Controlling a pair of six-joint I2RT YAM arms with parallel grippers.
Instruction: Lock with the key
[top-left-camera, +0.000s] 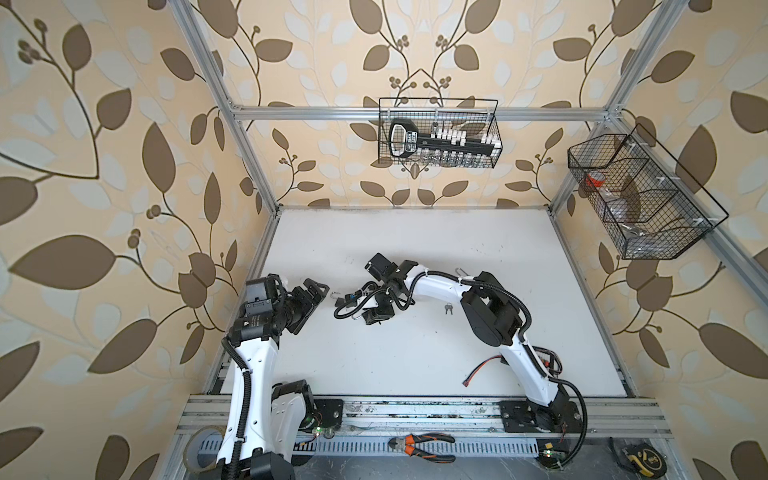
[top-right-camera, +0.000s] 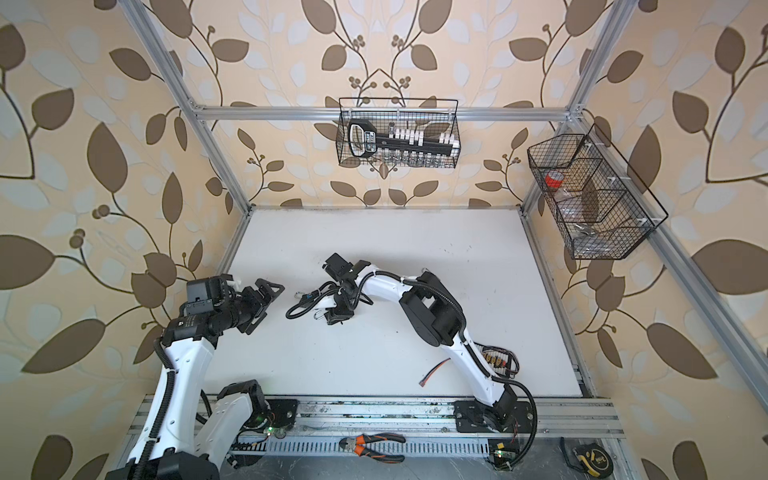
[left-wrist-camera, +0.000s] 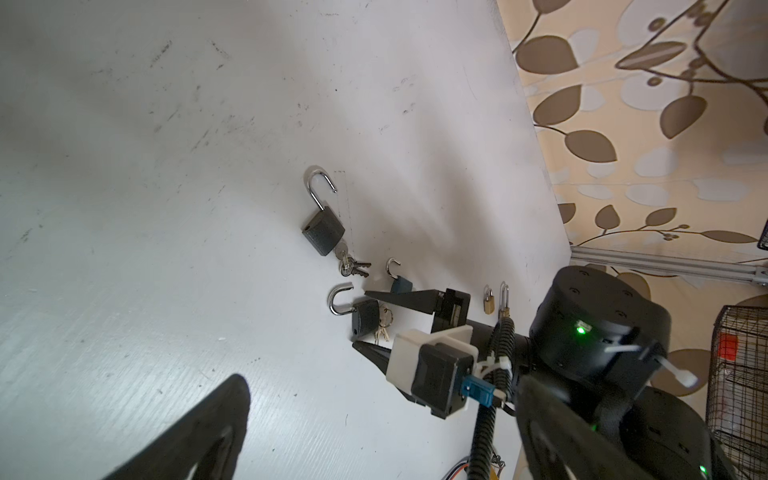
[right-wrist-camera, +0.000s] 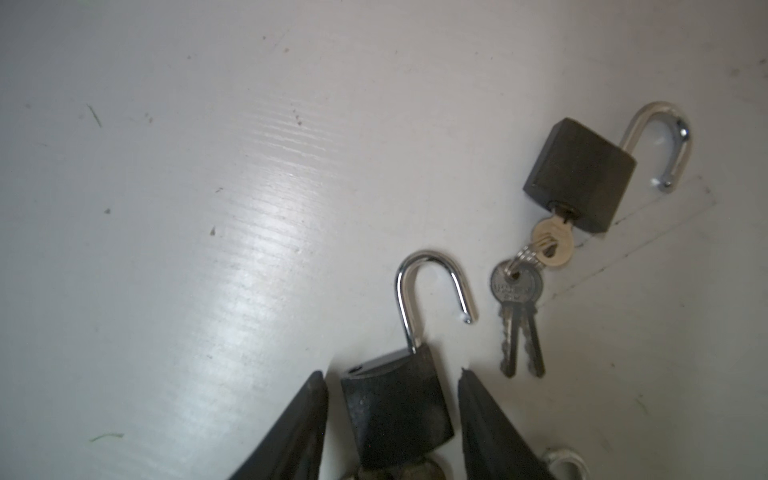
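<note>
A dark padlock (right-wrist-camera: 395, 411) with its shackle swung open lies on the white table, its key head blurred at the edge of the right wrist view. My right gripper (right-wrist-camera: 390, 374) is open and straddles the padlock body, with a narrow gap on each side. In the left wrist view the same padlock (left-wrist-camera: 365, 318) sits between the right gripper's fingers (left-wrist-camera: 399, 301), keys (left-wrist-camera: 382, 330) beside it. A second open dark padlock (right-wrist-camera: 579, 174) has a key (right-wrist-camera: 550, 243) in its keyhole and two more keys on the ring (right-wrist-camera: 519, 328). My left gripper (top-left-camera: 313, 291) hangs open and empty, left of the locks.
A small blue padlock (left-wrist-camera: 401, 284) and a brass padlock (left-wrist-camera: 489, 301) lie beyond the right gripper. Loose keys (top-left-camera: 448, 308) rest under the right arm. A red-black cable (top-left-camera: 484, 370) lies near the front. Wire baskets (top-left-camera: 438, 133) (top-left-camera: 640, 195) hang on the frame. Pliers (top-left-camera: 419, 446) sit on the front rail.
</note>
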